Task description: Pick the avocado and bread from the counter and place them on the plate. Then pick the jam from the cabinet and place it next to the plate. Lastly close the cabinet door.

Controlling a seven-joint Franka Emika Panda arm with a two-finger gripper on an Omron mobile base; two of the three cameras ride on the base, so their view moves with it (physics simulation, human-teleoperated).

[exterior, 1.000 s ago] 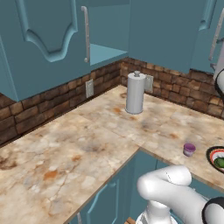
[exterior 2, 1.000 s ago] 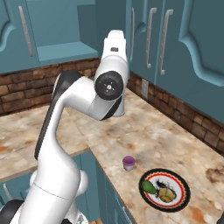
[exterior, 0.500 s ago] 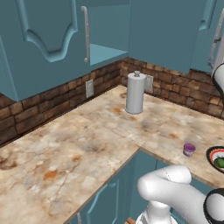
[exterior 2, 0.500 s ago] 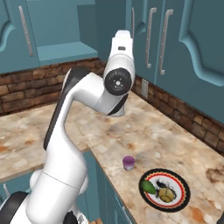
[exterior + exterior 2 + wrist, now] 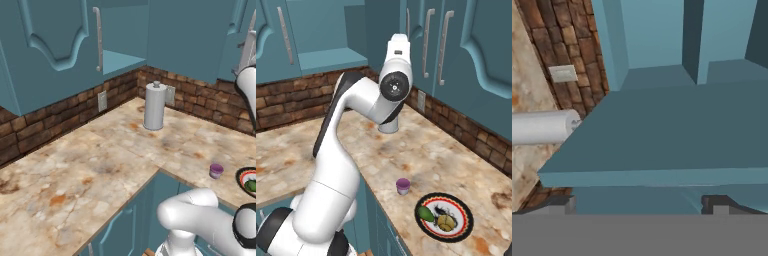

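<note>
1. The gripper (image 5: 637,202) has its 2 fingertips (image 5: 559,204) spread wide at the bottom of the hand view, grasping nothing.
2. It faces the cabinet (image 5: 662,140), seen sideways, whose flat teal open door lies just ahead.
3. The door (image 5: 47,45) stands open, its grey bar handle (image 5: 98,40) at the edge, with the shelf bare behind it.
4. The plate (image 5: 445,217) lies on the counter (image 5: 446,160) near the front edge.
5. The avocado (image 5: 425,213) sits on the plate's left side, with the bread (image 5: 444,222) beside it; whether they touch I cannot tell.
6. The jam (image 5: 402,186) stands upright on the counter just beside the plate, apart from it.
7. A paper-towel roll (image 5: 154,106) stands by the brick wall (image 5: 60,115) in the corner, well apart from the jam.
</note>
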